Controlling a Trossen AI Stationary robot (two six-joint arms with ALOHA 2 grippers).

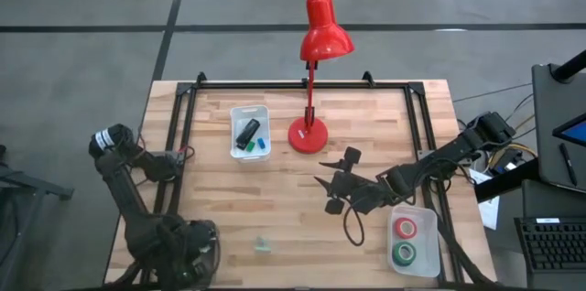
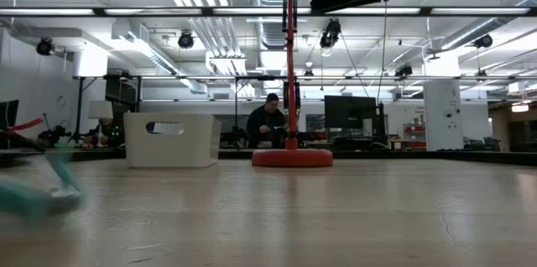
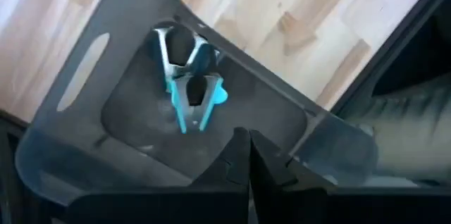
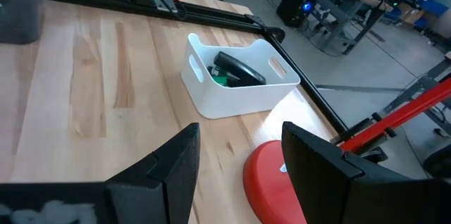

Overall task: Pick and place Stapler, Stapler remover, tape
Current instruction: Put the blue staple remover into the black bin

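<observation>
Stapler, a small black oblong bar point(image 1: 246, 132), lies from above inside the white rectangular plastic bin point(image 1: 235, 145) on the far left part of the pale wooden slatted table point(image 1: 275, 199), just beside small blue and green blocks point(image 1: 257, 145) in the same bin. A red desk lamp with a round base point(image 1: 309, 134) stands just beside that bin. At the near right corner a second clear-white tray point(image 1: 420, 253) holds two ring-shaped tape rolls, one red point(image 1: 405, 229) and one green point(image 1: 403, 253), side by side. The right gripper point(image 1: 341, 181) hangs over the middle of the table with its dark fingers part open and nothing between them. The left arm is folded at the near left corner. A small teal stapler remover point(image 1: 263, 244) sits near it.

At table height, the white bin point(image 2: 172, 139) and the lamp base point(image 2: 292, 157) stand far off; a person sits in the room behind.

Past the left wrist, the left gripper point(image 3: 247, 155) has its fingers pressed together, empty, above a grey translucent tray point(image 3: 77, 104) holding the teal stapler remover with metal claws point(image 3: 189, 83).

Past the right wrist, the part-open fingers point(image 4: 176, 164) frame the white bin point(image 4: 232, 94) with the stapler point(image 4: 238, 68) inside.
</observation>
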